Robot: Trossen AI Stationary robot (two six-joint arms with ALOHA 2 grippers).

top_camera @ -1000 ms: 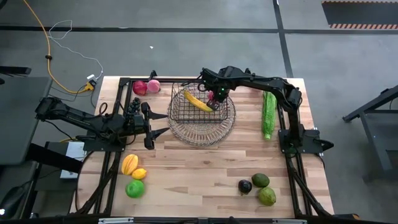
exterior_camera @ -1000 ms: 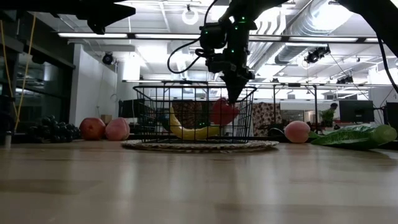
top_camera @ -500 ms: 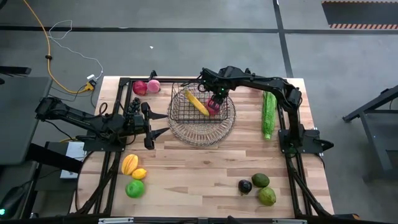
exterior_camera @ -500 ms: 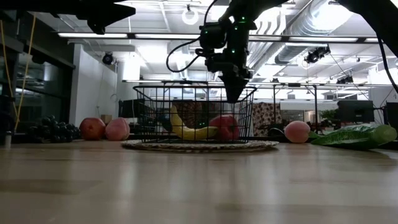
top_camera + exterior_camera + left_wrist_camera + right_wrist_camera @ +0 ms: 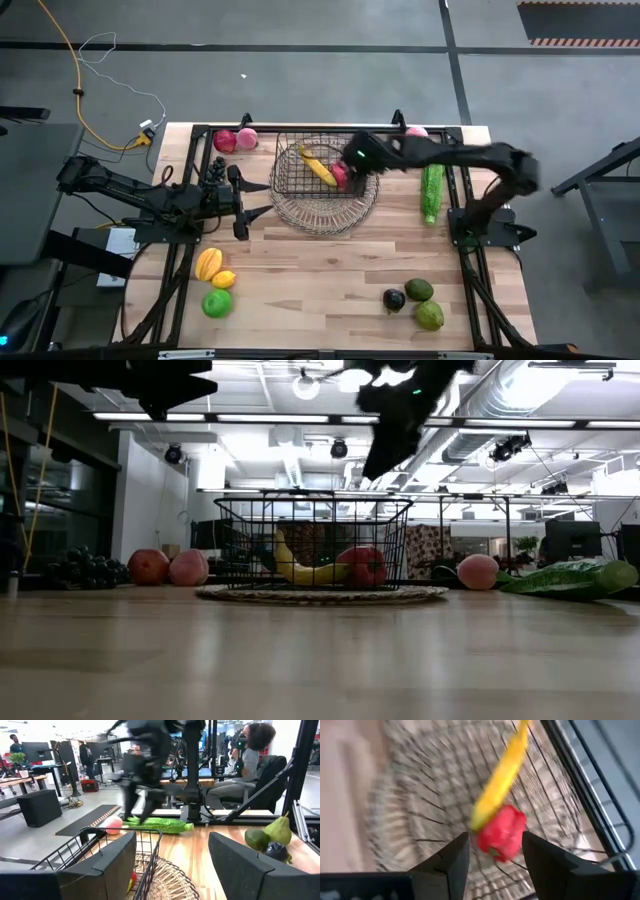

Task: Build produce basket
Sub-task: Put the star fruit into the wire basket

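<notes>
Since a second ago the red fruit [image 5: 339, 175] has been let go inside the basket [image 5: 290, 183], and the right claw [image 5: 352, 155] has been lifted clear of the rim and drawn back toward its own side of the desk [image 5: 320, 280]. In the right wrist view its fingers [image 5: 451, 862] are seen parted and empty, with the red fruit [image 5: 502, 833] lying just past them against the end of the banana [image 5: 501, 775]. In the low view both pieces rest on the basket floor, the red fruit [image 5: 362, 565] touching the banana [image 5: 305, 567].

The left claw [image 5: 252, 201] waits high over the desk just beside the basket, jaws held fairly wide, nothing between them.

For the next pick, the pink fruit [image 5: 415, 131] at the far edge and the long green vegetable [image 5: 431, 185] are judged nearest the right claw; both lie toward the right arm's side of it, the vegetable's long axis running front to back along the desk. The dark piece and two green pieces [image 5: 420, 302] at the near right corner are also on that arm's side. The red and pink fruits [image 5: 235, 139], the dark grapes [image 5: 216, 170] and the orange, yellow and green pieces [image 5: 214, 282] lie nearer the left arm.

No brand, label or readable writing is seen anywhere.
</notes>
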